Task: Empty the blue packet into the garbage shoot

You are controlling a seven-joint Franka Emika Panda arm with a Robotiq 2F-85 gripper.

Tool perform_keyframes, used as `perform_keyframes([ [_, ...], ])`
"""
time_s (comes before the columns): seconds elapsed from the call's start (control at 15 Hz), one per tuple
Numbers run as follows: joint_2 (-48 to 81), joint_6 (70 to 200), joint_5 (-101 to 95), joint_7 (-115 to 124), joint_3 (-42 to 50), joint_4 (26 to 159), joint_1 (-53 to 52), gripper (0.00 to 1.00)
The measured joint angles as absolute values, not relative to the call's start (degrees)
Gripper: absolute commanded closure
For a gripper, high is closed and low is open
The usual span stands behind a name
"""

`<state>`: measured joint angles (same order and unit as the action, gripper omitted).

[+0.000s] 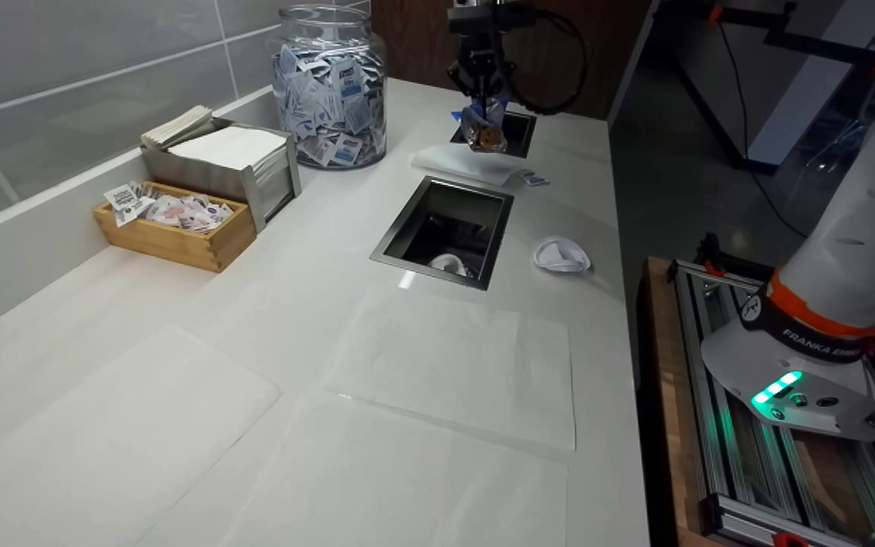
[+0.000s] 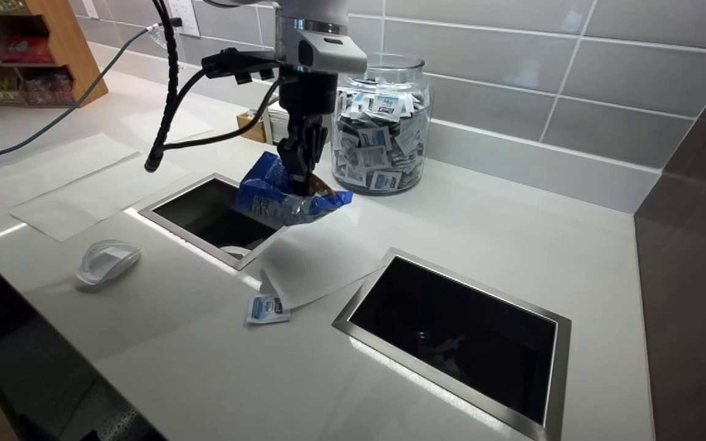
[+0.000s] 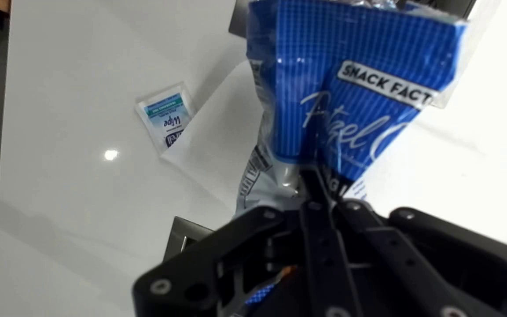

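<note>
The blue packet (image 1: 475,128) is held in the air; in an exterior view silver foil and a brown piece show at its lower end. Its blue side with white print faces up in the wrist view (image 3: 315,83), and it also shows in an exterior view (image 2: 261,195). My gripper (image 2: 301,187) is shut on the packet and points down. Two metal-framed chute openings are set in the counter: one with white litter inside (image 2: 193,239) and a dark one (image 2: 560,367). The packet hangs between them, above a white sheet (image 2: 322,257).
A small wipe packet (image 2: 267,310) lies beside the sheet. A crumpled white cup (image 1: 561,254) is near the counter edge. A glass jar of wipes (image 1: 331,106), a napkin holder (image 1: 270,190) and a wooden box (image 1: 179,241) stand along the tiled wall.
</note>
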<state>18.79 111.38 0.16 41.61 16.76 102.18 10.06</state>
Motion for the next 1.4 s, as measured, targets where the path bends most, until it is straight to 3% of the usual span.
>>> perform_keyframes([
  [0.53, 18.07, 111.06, -2.60, 45.91, 15.40, 103.37, 7.05, 1.00],
  [1.4, 12.31, 110.34, -23.47, 91.52, 10.65, 114.55, -3.68, 1.00],
])
